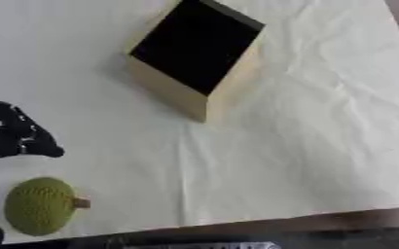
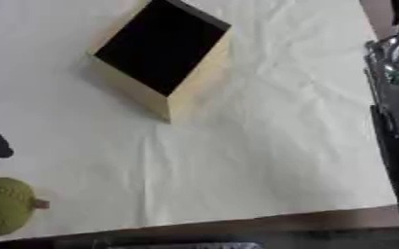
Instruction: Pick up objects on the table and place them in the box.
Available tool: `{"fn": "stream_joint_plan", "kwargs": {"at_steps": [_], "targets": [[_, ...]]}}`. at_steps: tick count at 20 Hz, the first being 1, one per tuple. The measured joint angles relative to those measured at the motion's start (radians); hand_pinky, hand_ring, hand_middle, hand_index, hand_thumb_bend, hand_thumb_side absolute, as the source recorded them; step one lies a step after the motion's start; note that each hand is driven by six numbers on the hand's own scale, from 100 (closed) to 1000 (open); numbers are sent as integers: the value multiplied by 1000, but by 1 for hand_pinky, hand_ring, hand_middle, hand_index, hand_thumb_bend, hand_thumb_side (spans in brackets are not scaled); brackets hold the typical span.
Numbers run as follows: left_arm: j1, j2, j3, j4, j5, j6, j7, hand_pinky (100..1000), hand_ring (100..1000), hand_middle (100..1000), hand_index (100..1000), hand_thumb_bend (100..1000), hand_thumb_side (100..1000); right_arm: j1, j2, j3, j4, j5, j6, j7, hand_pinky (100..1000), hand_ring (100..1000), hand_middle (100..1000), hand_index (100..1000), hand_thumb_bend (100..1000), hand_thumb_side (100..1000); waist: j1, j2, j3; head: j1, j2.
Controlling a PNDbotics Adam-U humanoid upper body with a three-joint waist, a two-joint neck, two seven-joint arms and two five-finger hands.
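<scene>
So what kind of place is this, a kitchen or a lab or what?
Most likely a robot test bench, not a kitchen: a table under a creased pale cloth, with just an open tan box and a green bumpy toy fruit staged on it, and the robot's black left hand at the edge.

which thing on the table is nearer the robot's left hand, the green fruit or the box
The green fruit. It lies just below the left hand at the near left edge; the box stands farther off, toward the far middle.
</scene>
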Motion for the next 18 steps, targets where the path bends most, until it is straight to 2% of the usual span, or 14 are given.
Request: {"fn": "stream_joint_plan", "kwargs": {"at_steps": [7,14,18], "targets": [[-13,-18,-2,0,-1,38,-41,584,611,595,872,766,414,1,0,0,0,0,0,0,801,673,679,813,406,628,0,0,0,0,0],[-27,-45,-17,0,-31,74,-36,555,591,577,859,737,419,2,0,0,0,0,0,0,801,673,679,813,403,629,2,0,-1,23,0],[-31,-62,-32,0,-40,88,-42,546,577,571,850,747,388,4,0,0,0,0,0,0,801,673,679,813,407,628,2,0,-1,27,0]]}}
